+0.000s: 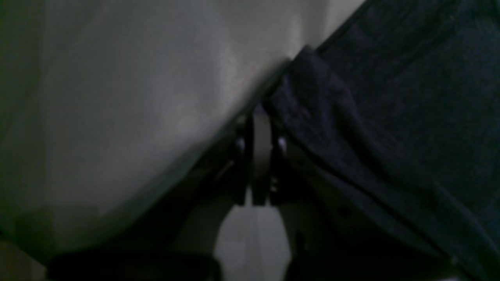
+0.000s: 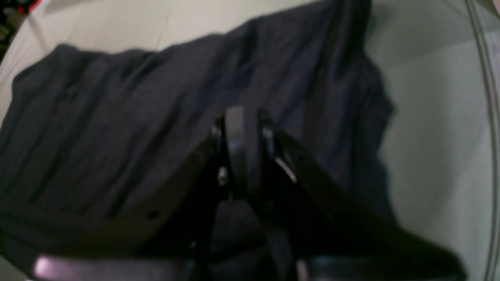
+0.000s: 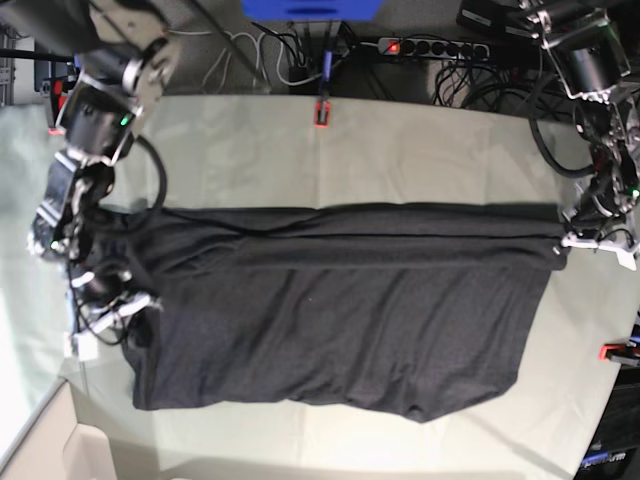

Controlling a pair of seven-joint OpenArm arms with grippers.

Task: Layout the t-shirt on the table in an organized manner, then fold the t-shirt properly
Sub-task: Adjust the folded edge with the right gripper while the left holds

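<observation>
We see both fingers pinching the t-shirt (image 3: pixel 330 310) on the table (image 3: pixel 400 150): left fingers (image 3: pixel 562 243), right fingers (image 3: pixel 130 300); a red clamp (image 3: pixel 321 113) sits nearby.

Shirt fills the middle; open cloth lies above and below it

The t-shirt (image 3: pixel 330 310) spans the table (image 3: pixel 400 150) nearly arm to arm. A broad bare strip runs behind it up to the red clamp (image 3: pixel 321 112) and cable tangle (image 3: pixel 290 50); a narrower strip runs along the near edge. Another red clamp (image 3: pixel 613 352) juts in at the right rim.
</observation>
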